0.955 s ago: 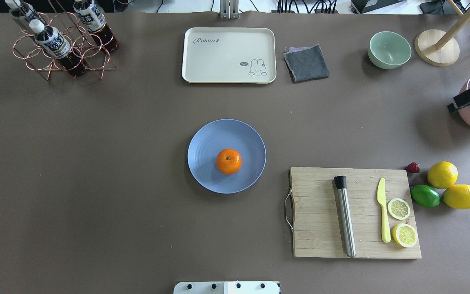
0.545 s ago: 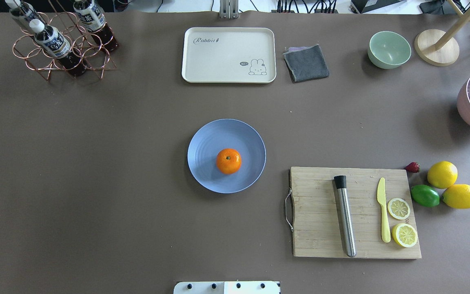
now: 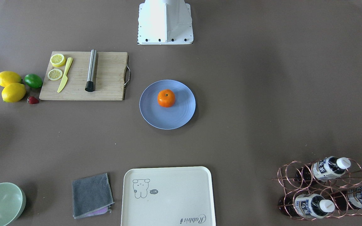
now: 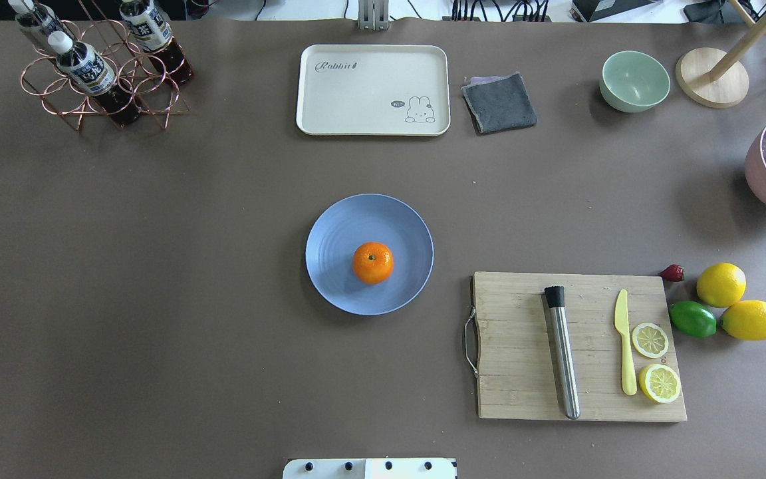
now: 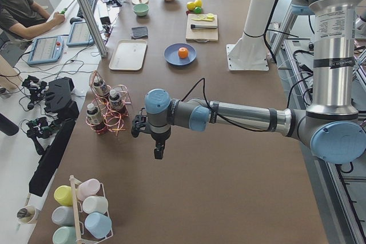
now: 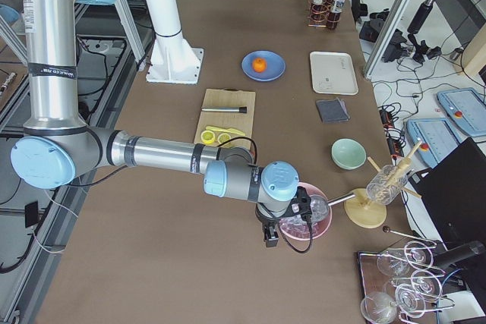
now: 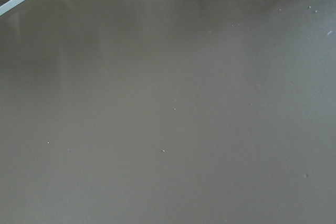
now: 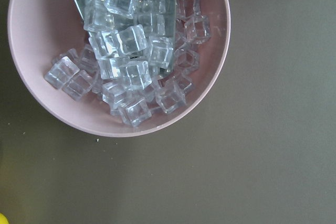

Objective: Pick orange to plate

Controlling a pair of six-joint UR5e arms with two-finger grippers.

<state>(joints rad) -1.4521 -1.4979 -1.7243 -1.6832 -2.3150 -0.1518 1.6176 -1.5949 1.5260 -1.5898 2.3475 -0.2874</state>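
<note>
The orange [image 4: 373, 263] rests on the blue plate [image 4: 335, 229] at the table's middle, a little toward the robot's side of centre; both also show in the front view, the orange [image 3: 166, 98] on the plate [image 3: 168, 118]. Nothing touches them. My left gripper [image 5: 158, 152] hangs over bare table near the bottle rack, far from the plate, seen from the left end and, in part, at the front view's right edge. My right gripper [image 6: 269, 237] hovers by the pink bowl, seen only from the right end. I cannot tell whether either is open or shut. Neither wrist view shows fingers.
A cutting board [image 4: 522, 372] with a steel muddler [image 4: 562, 359], yellow knife and lemon slices lies right of the plate, with two lemons [image 4: 721, 285] and a lime [image 4: 693, 319] beyond. Cream tray [image 4: 373, 90], grey cloth, green bowl [image 4: 634, 80], bottle rack [image 4: 100, 73] and the pink bowl of ice [image 8: 31, 51] line the edges.
A second ago dark parts of both grippers showed at the overhead view's left and right edges; both have since drawn out of that view. Orange and plate have not moved.
</note>
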